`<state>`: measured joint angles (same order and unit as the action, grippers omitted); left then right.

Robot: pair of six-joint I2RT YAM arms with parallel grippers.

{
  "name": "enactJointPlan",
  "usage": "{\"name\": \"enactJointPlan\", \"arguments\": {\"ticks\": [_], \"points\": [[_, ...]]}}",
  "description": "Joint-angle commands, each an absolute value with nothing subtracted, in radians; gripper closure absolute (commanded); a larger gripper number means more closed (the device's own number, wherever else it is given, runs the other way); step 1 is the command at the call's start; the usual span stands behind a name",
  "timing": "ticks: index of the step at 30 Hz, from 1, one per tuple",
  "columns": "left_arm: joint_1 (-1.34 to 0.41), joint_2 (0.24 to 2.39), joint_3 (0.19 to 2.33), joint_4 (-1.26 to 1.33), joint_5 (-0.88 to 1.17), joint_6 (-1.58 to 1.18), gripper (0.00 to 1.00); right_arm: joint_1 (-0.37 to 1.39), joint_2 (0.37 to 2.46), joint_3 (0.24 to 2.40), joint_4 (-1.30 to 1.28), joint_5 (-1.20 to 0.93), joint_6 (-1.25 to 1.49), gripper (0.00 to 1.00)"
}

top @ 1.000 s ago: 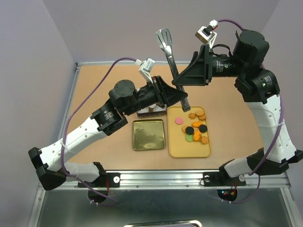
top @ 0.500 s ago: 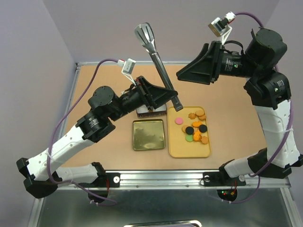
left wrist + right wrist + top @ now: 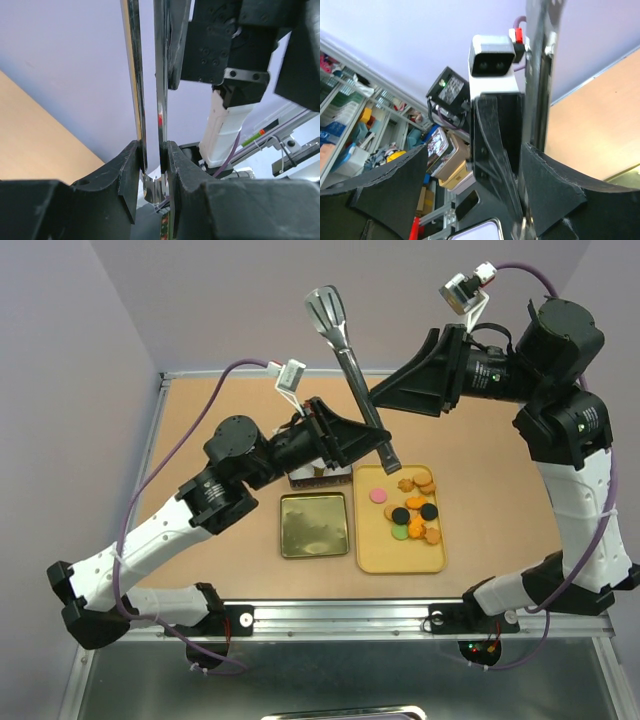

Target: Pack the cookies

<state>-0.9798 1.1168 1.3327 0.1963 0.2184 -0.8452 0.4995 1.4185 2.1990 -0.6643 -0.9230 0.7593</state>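
The cookies [image 3: 410, 508] lie in a loose cluster on the far two thirds of a shallow yellow tray [image 3: 372, 558], which sits on the table [image 3: 490, 465] between the two arms. There are orange and tan ones, some flower-shaped, along with two black ones, a pink one and a green one. The near third of the tray is bare. Just left of the tray, close to it but apart, a square gold tin [image 3: 313, 525] stands open with nothing in it. Behind the tin is a small dark and white box [image 3: 320, 476], mostly hidden under the left arm, and what it holds cannot be made out.

No cookie is in either pincer. The left gripper [image 3: 362, 437] is held above the table near the tray's far left corner and is clamped on a pair of metal tongs [image 3: 348, 355] close to their hinged end. The tongs rise at a slant, with the slotted tips high over the back of the table. In the left wrist view the two black fingers [image 3: 131, 175] press the two shiny arms of the tongs [image 3: 160, 75] toward each other.

The right gripper [image 3: 380, 395] reaches in from the right at mid-length of the tongs, with its jaws spread wide. In the right wrist view the tongs [image 3: 540, 75] run just along the inner edge of one finger [image 3: 550, 185]. They may be touching it, but the angle is too poor to be sure.
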Motion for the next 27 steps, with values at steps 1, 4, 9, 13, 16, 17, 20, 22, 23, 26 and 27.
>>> {"name": "enactJointPlan", "arguments": {"ticks": [1, 4, 9, 13, 16, 17, 20, 22, 23, 26, 27], "points": [[-0.997, 1.14, 1.394, 0.308, 0.261, -0.83, 1.0, 0.511, 1.413, 2.191, -0.615, -0.901, 0.735, 0.2], [-1.002, 1.146, 1.408, 0.328, 0.265, -0.828, 1.0, 0.511, 1.385, 2.16, -0.617, -0.865, 0.721, 0.2], [-1.011, 1.114, 1.408, 0.327, 0.249, -0.828, 1.0, 0.512, 1.336, 2.083, -0.615, -0.81, 0.699, 0.2], [-1.035, 1.082, 1.391, 0.328, 0.218, -0.83, 1.0, 0.511, 1.318, 2.053, -0.603, -0.788, 0.704, 0.2], [-1.048, 1.077, 1.39, 0.307, 0.201, -0.825, 1.0, 0.512, 1.31, 2.042, -0.586, -0.778, 0.712, 0.2], [-1.052, 1.075, 1.391, 0.295, 0.186, -0.822, 1.0, 0.511, 1.305, 2.04, -0.574, -0.776, 0.718, 0.2], [-1.065, 1.063, 1.379, 0.279, 0.164, -0.819, 1.0, 0.511, 1.295, 2.033, -0.558, -0.764, 0.726, 0.2], [-1.072, 1.054, 1.378, 0.284, 0.158, -0.819, 1.0, 0.511, 1.289, 2.008, -0.549, -0.756, 0.73, 0.2], [-1.077, 1.054, 1.381, 0.285, 0.16, -0.818, 1.0, 0.511, 1.284, 1.999, -0.539, -0.756, 0.736, 0.2], [-1.08, 1.066, 1.397, 0.285, 0.167, -0.813, 1.0, 0.511, 1.278, 1.961, -0.497, -0.772, 0.762, 0.2], [-1.081, 1.066, 1.402, 0.285, 0.167, -0.811, 1.0, 0.511, 1.278, 1.956, -0.483, -0.778, 0.771, 0.2]]}}
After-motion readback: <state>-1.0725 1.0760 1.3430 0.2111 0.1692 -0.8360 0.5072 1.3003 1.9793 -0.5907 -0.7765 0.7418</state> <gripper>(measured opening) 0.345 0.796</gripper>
